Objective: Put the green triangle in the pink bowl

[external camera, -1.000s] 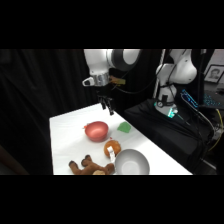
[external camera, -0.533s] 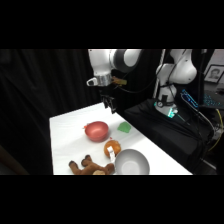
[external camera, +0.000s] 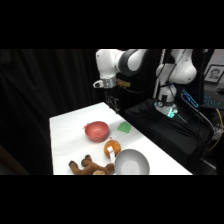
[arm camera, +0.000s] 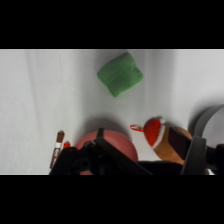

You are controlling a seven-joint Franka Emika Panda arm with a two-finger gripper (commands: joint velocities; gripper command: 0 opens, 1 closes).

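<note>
The green triangle (external camera: pixel 124 127) lies on the white table, just right of the pink bowl (external camera: pixel 96 130). My gripper (external camera: pixel 114 103) hangs above the table's far edge, behind both and touching neither. In the wrist view the green triangle (arm camera: pixel 120 74) lies near the top. The pink bowl (arm camera: pixel 114 144) sits at the bottom, partly hidden by the black linkage. There my gripper (arm camera: pixel 128 140) stands open, its fingers spread wide with nothing between them.
An orange and white toy (external camera: pixel 112 148) stands in front of the bowl. A larger grey-white bowl (external camera: pixel 131 162) and a brown teddy bear (external camera: pixel 90 166) sit at the table's near edge. Black cloth covers the area right of the table.
The gripper has drifted a little to the right over the table's far edge. The objects on the table have not moved.
</note>
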